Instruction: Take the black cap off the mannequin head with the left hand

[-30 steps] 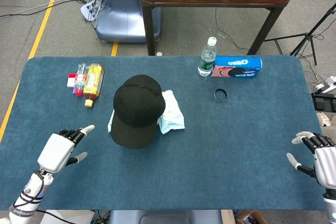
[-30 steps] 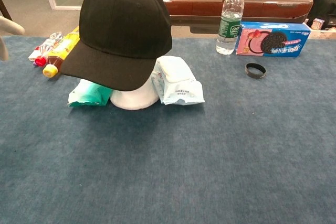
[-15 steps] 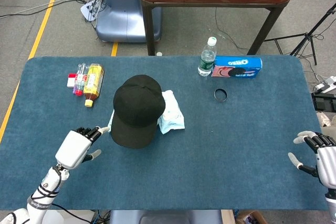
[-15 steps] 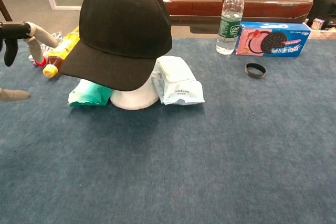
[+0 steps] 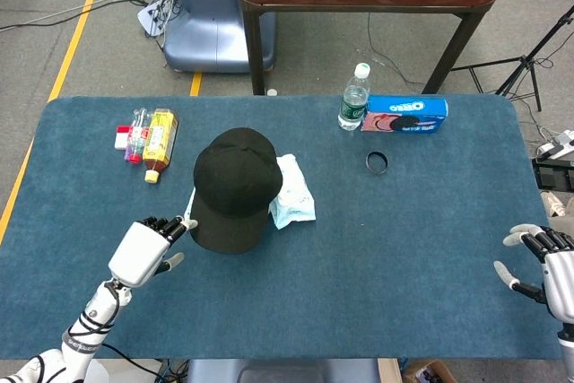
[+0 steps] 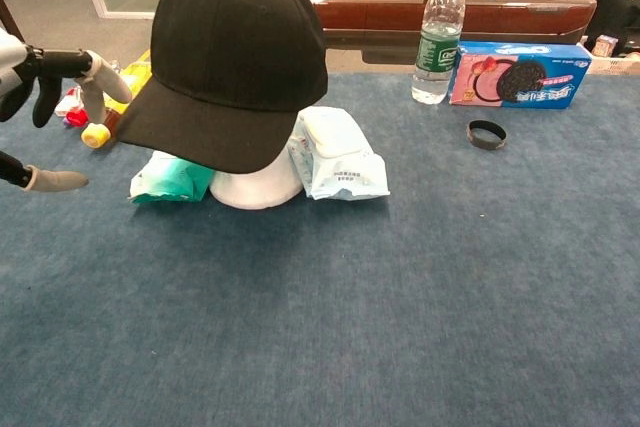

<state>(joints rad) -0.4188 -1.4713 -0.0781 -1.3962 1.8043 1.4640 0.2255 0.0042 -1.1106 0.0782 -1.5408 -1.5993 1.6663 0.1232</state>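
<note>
The black cap (image 5: pixel 235 187) (image 6: pixel 232 59) sits on a white mannequin head (image 6: pixel 256 187), which shows only below the brim in the chest view. My left hand (image 5: pixel 146 248) (image 6: pixel 45 97) is open, fingers spread, just left of the brim's front edge and not touching it. Far off at the table's right edge, my right hand (image 5: pixel 547 265) hangs open and holds nothing.
Wet-wipe packs (image 5: pixel 292 193) (image 6: pixel 168 179) lie on both sides of the head. Small bottles (image 5: pixel 154 141) are at the back left. A water bottle (image 5: pixel 353 98), an Oreo box (image 5: pixel 405 115) and a black ring (image 5: pixel 378 162) are at the back right.
My left hand has moved right and forward, from the table's front left to right beside the cap's brim. The right hand stays where it was.
</note>
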